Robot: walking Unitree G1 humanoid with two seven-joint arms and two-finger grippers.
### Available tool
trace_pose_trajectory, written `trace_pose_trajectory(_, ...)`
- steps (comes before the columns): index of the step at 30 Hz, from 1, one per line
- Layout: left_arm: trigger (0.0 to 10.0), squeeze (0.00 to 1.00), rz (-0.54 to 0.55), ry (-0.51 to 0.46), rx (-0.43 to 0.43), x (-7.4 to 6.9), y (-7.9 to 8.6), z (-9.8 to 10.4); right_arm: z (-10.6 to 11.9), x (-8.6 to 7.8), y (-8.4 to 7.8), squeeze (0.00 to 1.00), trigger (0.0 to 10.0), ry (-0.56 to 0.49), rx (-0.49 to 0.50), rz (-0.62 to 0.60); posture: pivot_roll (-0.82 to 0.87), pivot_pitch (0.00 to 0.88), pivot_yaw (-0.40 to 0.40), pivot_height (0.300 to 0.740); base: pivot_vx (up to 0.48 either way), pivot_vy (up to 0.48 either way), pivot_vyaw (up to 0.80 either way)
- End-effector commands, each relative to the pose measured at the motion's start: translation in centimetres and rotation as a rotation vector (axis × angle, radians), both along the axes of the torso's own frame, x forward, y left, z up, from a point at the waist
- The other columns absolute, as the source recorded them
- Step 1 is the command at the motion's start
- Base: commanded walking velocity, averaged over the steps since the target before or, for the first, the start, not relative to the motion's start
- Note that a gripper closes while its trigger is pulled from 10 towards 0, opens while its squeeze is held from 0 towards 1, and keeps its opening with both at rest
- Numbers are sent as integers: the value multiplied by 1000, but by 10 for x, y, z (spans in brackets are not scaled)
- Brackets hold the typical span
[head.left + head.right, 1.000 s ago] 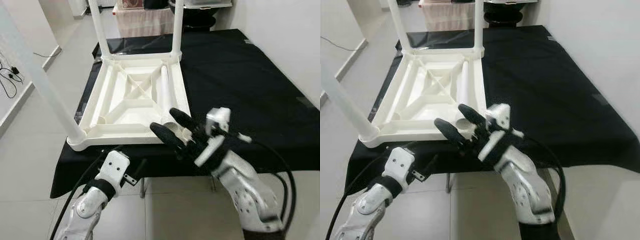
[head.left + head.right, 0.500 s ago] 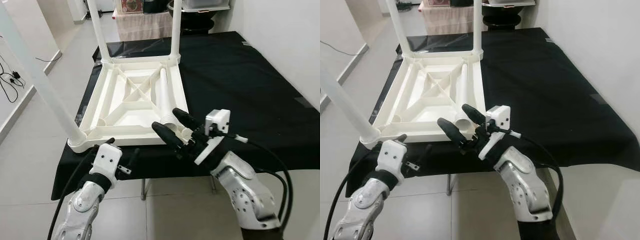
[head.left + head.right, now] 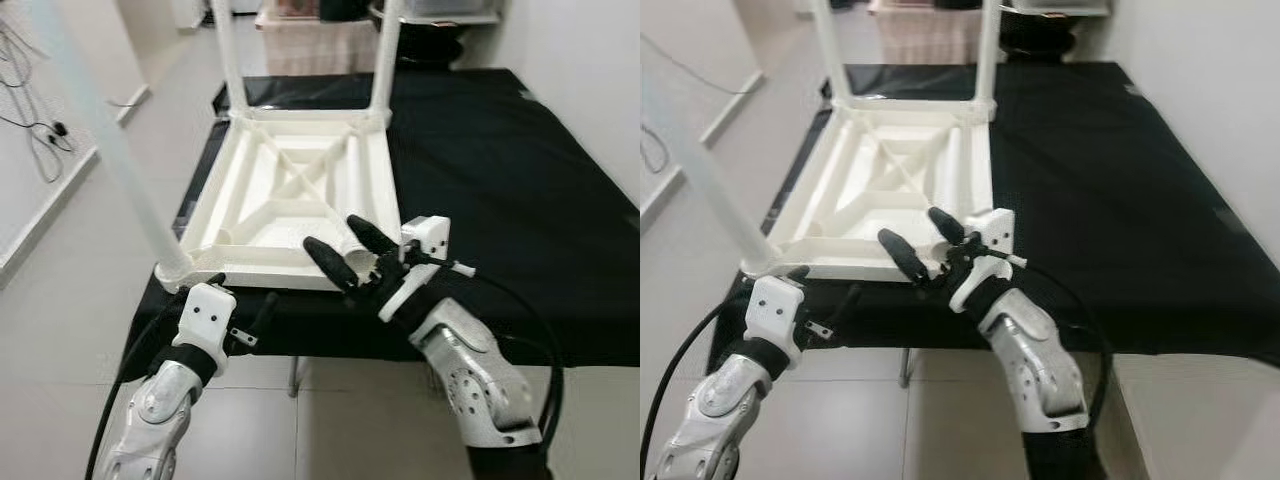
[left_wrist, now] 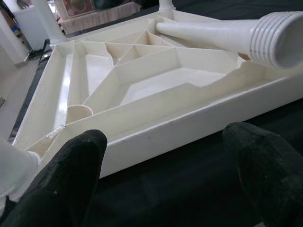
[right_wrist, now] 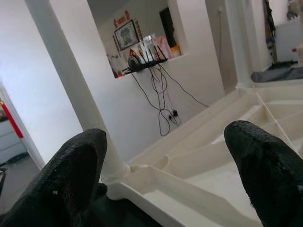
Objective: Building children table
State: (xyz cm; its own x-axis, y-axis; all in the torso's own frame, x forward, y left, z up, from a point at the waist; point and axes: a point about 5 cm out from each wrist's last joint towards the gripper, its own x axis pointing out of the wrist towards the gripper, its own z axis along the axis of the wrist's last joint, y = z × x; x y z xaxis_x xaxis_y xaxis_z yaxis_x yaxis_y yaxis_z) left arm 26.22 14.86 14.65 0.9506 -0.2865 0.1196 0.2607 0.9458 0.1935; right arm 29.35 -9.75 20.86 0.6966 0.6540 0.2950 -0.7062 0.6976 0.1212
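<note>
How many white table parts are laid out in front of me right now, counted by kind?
Upright fitted legs: 3
Loose leg lying in the tabletop: 1
Upturned tabletop: 1
Total: 5 white parts, all on the black cloth

Pale tiled floor (image 3: 70,300), white walls (image 3: 585,60), black cloth (image 3: 500,160) over a long table, cables (image 3: 30,50) trailing along the skirting at left

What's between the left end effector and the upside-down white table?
Only a bare strip of black cloth separates the open left end effector from the table's near rim, as the left wrist view shows.
</note>
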Motion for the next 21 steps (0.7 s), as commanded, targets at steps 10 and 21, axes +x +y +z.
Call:
trace_pose_trajectory(10,10000,0,-29,36,14,-6,-3,-6,-2,3,-5,0,10000,-12,-31,3,-32,143,27,740,0,0,80)
trace_pose_trajectory(21,10000,0,-46,47,15,-7,-7,-9,-2,6,-11,0,10000,-46,-103,-32,-43,138,14,740,0,0,110)
